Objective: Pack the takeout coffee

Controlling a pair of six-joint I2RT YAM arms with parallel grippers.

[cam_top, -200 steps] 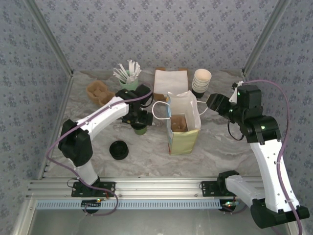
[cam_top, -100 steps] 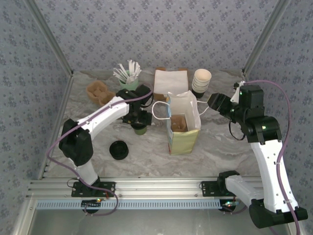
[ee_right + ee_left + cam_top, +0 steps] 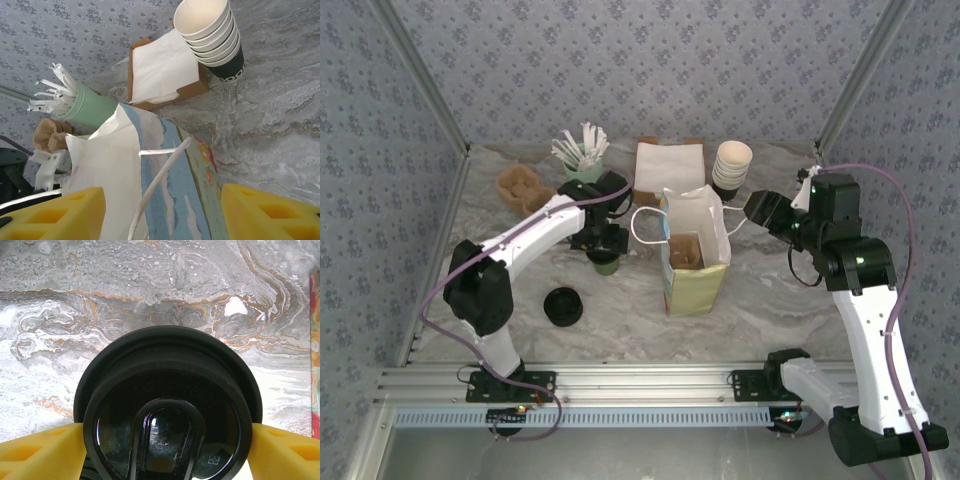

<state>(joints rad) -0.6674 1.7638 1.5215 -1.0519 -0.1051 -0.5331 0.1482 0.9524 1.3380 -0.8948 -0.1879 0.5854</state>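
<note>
takeout coffee [image 3: 607,264]: stands upright on the worktop [image 3: 770,300], just left of the paper bag and outside it; green wall, black lid [image 3: 167,390] seated on top.
left claw [image 3: 166,440]: hangs straight over the takeout coffee; yellow fingers [image 3: 40,452] flank the lid on both sides and meet its rim in the wrist view; cannot tell whether pressing or merely alongside.
right claw [image 3: 164,210]: released, finger pads [image 3: 55,215] wide apart; sits at the right side of the paper bag's mouth, with the bag's top edge and a white cord handle [image 3: 165,165] between the pads.
paper bag [image 3: 695,262]: stands upright mid-worktop, mouth open, white inside with a brown cup carrier at the bottom, colourful print on the outer walls; white handles loop out to left and right.
black round piece [image 3: 563,306]: lies flat on the worktop, near and left of the takeout coffee, apart from it.
mint cup [image 3: 585,165]: stands at the far side, left of centre, and holds white sticks.
brown cup carrier [image 3: 523,188]: lies just left of the mint cup.
napkin holder [image 3: 668,170]: sits at the far side behind the paper bag, with white napkins on top.
stack of cream cups [image 3: 732,165]: stands just right of the napkin holder; dark outer cup at the bottom in the right wrist view.
</note>
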